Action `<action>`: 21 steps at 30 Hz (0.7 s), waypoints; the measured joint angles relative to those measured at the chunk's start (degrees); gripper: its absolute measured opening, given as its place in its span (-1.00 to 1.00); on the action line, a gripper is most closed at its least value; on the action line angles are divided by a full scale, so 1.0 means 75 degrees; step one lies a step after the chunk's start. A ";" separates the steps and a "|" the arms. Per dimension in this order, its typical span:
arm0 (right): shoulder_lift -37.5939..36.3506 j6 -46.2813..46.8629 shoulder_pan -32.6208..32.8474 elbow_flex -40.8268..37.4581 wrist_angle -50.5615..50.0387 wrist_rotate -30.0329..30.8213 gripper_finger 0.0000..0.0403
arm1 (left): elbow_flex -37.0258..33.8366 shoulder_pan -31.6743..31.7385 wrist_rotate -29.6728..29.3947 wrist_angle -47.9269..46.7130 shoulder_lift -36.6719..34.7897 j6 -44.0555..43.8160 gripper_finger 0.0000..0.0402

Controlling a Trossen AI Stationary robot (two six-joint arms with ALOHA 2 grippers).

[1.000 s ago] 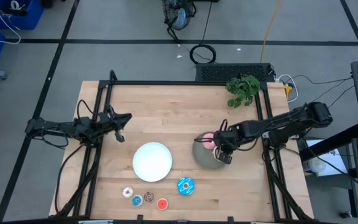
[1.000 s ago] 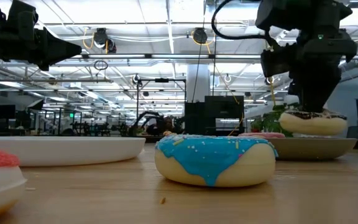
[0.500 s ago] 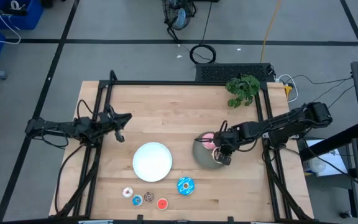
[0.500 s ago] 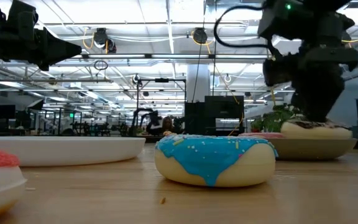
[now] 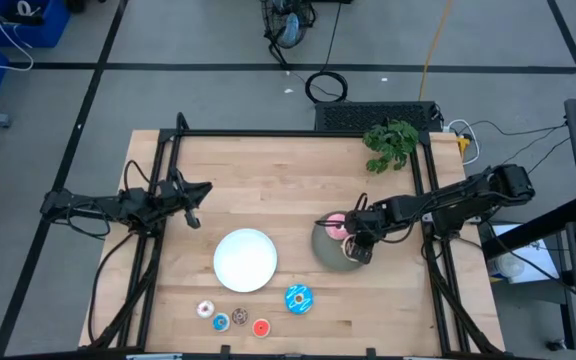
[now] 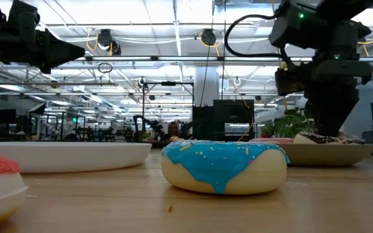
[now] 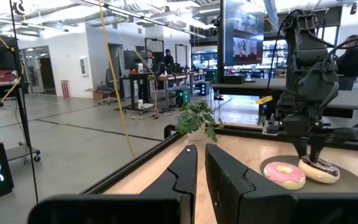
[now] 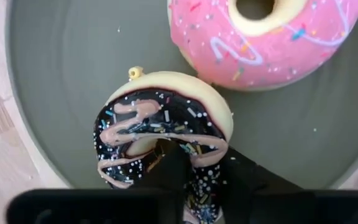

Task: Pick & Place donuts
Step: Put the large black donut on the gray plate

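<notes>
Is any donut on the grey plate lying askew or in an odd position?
Yes. The chocolate donut leans tilted on the grey plate beside the pink donut, because the right hand pinches its rim. The pink donut lies flat.

Two dark fingers of the left gripper (image 7: 200, 163) pointed nearly closed across the pale wooden table (image 7: 238, 152), only a thin slit between them. Farther off, the right arm's black gripper (image 7: 312, 149) stood upright over a round grey plate (image 7: 356, 182), its tips on a chocolate-glazed donut (image 7: 319, 168) lying just beside a pink-frosted donut (image 7: 284, 174). A leafy green plant (image 7: 195, 117) stood at the table's far edge.
</notes>
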 joint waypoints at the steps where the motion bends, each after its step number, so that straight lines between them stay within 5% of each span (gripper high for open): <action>1: 0.0000 -0.0001 0.0000 0.0000 -0.0015 -0.0072 -0.60 | 0.0000 0.0000 0.0000 0.0000 -0.0002 0.0009 -0.81; 12: 0.0000 0.0045 0.0003 0.0003 -0.0030 -0.0142 0.04 | 0.0000 0.0000 -0.0003 0.0003 -0.0002 0.0216 -0.81; 21: 0.0000 -0.0200 0.0017 0.0316 -0.0748 -0.0148 0.17 | 0.0000 0.0000 -0.0003 0.0007 -0.0001 0.0210 -0.81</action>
